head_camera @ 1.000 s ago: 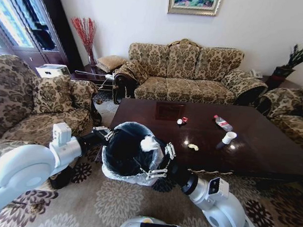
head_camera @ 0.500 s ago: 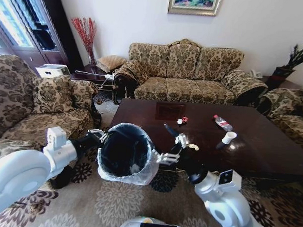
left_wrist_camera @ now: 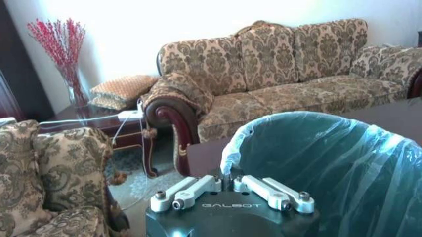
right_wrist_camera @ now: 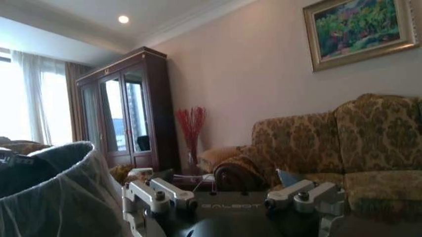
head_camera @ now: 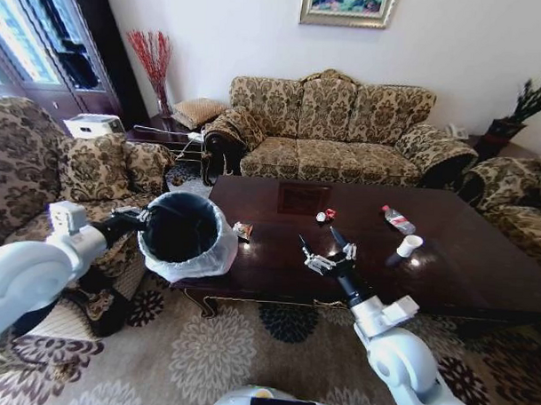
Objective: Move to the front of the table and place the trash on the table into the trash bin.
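Right gripper (head_camera: 326, 255): fingers spread wide, holding nothing, hovering low over the near half of the surface (head_camera: 481, 272). Right wrist view confirms the 2 fingers set well apart with nothing between them.

Outward from the right gripper:
- red-white wrapper (head_camera: 325, 215) just beyond it, lying on the surface
- paper cup (head_camera: 409, 246) off to its right, upright
- bottle (head_camera: 398, 219) beyond the cup, lying on its side
- snack packet (head_camera: 243, 230) off to its left, near the bin

Left gripper (head_camera: 138, 219): closed on the bagged rim of the trash bin (head_camera: 193, 258), holding it at the surface's left end, well to the left of the right gripper. I cannot tell whether the bin rests on the corner or hangs clear of it.

Progress, my judgement: the robot is at the front of the surface and the bin is brought up to it, so the approach is done. 4 pieces are visible on the surface, so the clearing is not finished. The bin's interior reads dark from the head; contents unknown.

View differences: the left wrist view shows the fingers pinching the bag fold on the bin (left_wrist_camera: 329, 163), which the head view leaves too small to judge. The head view gives the litter layout.
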Robot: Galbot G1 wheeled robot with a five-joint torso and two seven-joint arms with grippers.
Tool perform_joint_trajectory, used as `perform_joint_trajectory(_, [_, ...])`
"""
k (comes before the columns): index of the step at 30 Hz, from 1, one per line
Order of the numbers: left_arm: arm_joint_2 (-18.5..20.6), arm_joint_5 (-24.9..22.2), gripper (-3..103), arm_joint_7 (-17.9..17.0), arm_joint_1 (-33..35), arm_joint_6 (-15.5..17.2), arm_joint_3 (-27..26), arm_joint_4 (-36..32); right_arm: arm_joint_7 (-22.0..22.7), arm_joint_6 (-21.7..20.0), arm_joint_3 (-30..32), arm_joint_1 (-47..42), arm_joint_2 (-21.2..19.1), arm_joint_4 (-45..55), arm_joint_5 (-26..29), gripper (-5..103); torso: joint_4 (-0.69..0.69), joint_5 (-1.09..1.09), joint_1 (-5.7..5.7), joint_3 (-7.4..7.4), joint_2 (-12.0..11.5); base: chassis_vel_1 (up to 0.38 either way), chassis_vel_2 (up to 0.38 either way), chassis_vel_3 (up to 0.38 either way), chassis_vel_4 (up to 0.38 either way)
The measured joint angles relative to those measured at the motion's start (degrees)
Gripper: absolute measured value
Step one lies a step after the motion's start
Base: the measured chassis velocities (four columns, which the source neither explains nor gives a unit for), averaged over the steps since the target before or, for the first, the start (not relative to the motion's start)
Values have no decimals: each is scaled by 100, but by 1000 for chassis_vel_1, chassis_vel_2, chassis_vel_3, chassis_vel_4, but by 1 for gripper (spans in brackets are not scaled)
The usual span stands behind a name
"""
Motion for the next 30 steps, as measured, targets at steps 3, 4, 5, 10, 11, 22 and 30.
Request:
perform_joint_trajectory(3, [9, -3, 4, 16, -6, -9, 8, 4, 0, 5, -78, 83, 18, -131, -8, 100, 1, 0, 0, 0, 0, 0, 0, 0, 0])
perform_joint_trajectory(4, [14, -6, 4, 39, -7, -13, 13, 5, 0, 12, -144, 155, 30, -231, -9, 100, 2, 0, 0, 0, 0, 0, 0, 0, 0])
perform_joint_trajectory(5, [16, -8, 4, 56, -7, -14, 17, 5, 0, 16, -176, 187, 37, -283, -9, 100, 2, 0, -1, 0, 0, -59, 53, 47, -41])
perform_joint_trajectory(10, [19, -8, 4, 134, -4, -32, 55, 3, -4, 59, -359, 367, 78, -531, -14, 100, 2, 0, -2, -1, 1, -74, 92, 94, -81])
perform_joint_trajectory(11, [22, -6, 4, 139, -5, -35, 69, 2, -4, 70, -391, 392, 81, -569, -23, 100, 1, 0, -1, -1, 1, -154, 134, 143, -111])
perform_joint_trajectory(22, [352, 429, 4, 332, -337, -7, -17, 595, -46, 242, -821, 497, 229, -1217, -182, 100, -3, -1, 3, 1, -1, -108, 95, 104, -102])
perform_joint_trajectory(30, [710, 976, 4, 445, -582, -39, 86, 955, -155, 309, -1168, 1475, 762, -2677, -563, 100, 3, -1, -4, -2, 2, 0, 0, 0, 0])
